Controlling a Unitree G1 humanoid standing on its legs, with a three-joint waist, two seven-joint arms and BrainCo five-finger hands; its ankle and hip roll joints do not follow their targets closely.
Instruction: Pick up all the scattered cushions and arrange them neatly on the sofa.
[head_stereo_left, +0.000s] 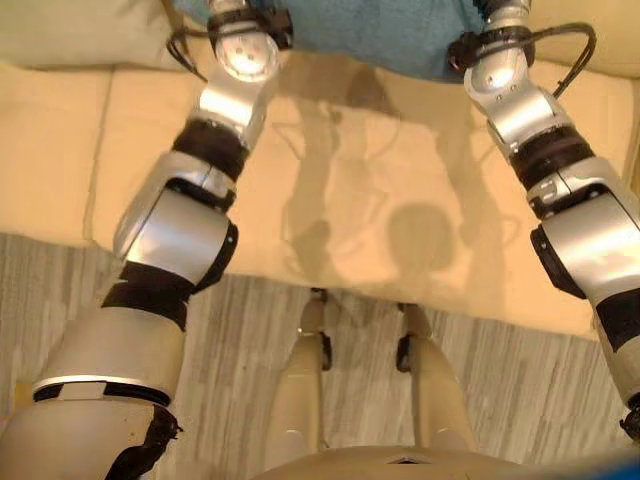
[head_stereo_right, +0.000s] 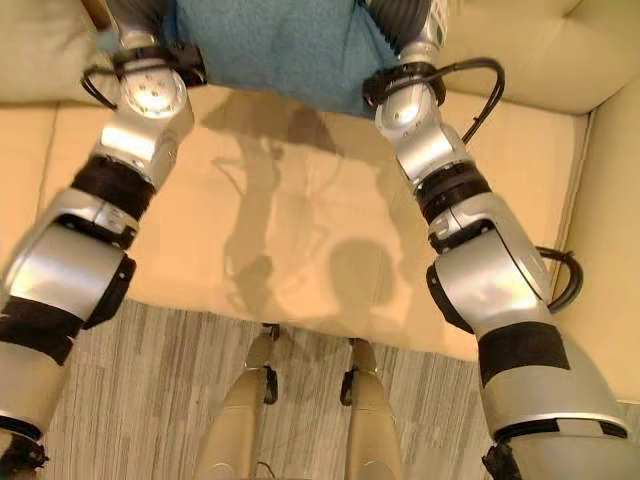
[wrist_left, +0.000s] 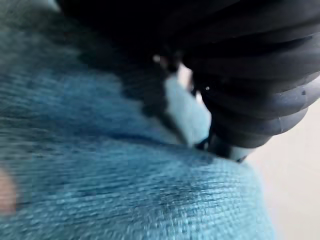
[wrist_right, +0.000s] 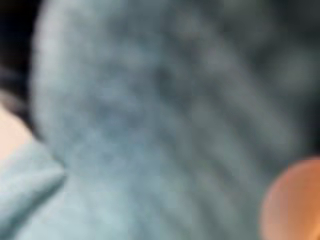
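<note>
A teal woven cushion (head_stereo_right: 270, 45) hangs over the back part of the cream sofa seat (head_stereo_right: 300, 200), held between my two arms. My left hand (wrist_left: 250, 75) presses against the cushion's left side, its dark ribbed cover tight against the teal cloth (wrist_left: 125, 190). On the cushion's right side sits my right hand (head_stereo_right: 400, 18), and its wrist view has the teal fabric (wrist_right: 165, 115) pressed right up close. The cushion's upper part is cut off at the top of both eye views.
A cream back cushion (head_stereo_right: 520, 50) lines the sofa's rear at the right, and another (head_stereo_left: 80, 30) lies at the left. The sofa's arm (head_stereo_right: 610, 200) rises on the right. Grey plank floor (head_stereo_right: 150, 400) lies in front of the seat edge.
</note>
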